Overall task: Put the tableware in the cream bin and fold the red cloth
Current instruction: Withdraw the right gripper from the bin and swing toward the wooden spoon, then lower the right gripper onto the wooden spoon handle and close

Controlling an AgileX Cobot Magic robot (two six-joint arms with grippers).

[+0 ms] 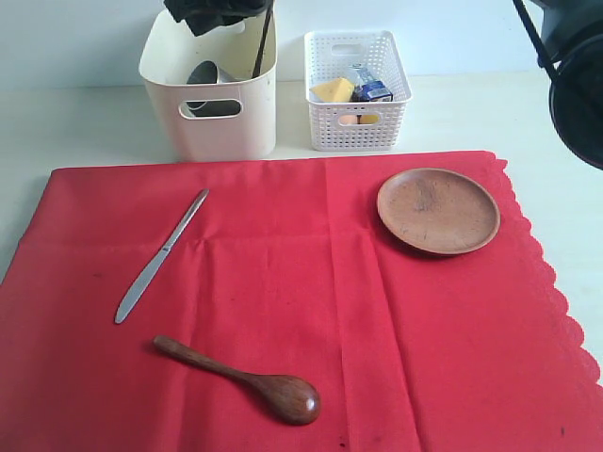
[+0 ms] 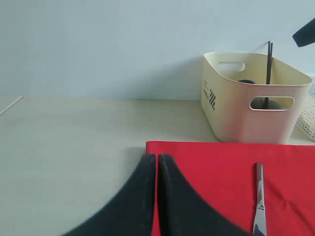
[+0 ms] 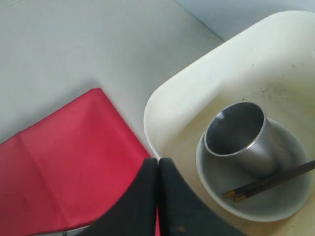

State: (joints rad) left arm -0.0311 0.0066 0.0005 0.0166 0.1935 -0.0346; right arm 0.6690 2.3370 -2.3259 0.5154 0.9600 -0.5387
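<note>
— Where is the right claw [image 3: 157, 161]?

— Its two dark fingers are pressed together with nothing between them. It hangs above the near rim of the cream bin [image 3: 172, 98] and looks down into it. In the exterior view it has reached across to the left half, and a dark arm link [image 1: 575, 85] fills the upper right corner.

— What is under it?

— The steel cup [image 3: 236, 132] lies tilted in the white bowl [image 3: 275, 206], and the chopsticks [image 3: 275, 179] lean across the bowl's rim.

— And the left claw [image 2: 157, 157]?

— Also closed and empty. It sits low and level over the corner of the red cloth [image 1: 311, 311], facing the wall, with the bin ahead and off to one side.

— The rest?

— The cloth lies flat and unfolded on the tabletop [image 1: 75, 122]. The knife [image 1: 160, 256], spoon [image 1: 240, 369] and plate [image 1: 438, 210] lie on it, well apart. The bin stands just behind the cloth, beside a lattice basket [image 1: 358, 122].
</note>
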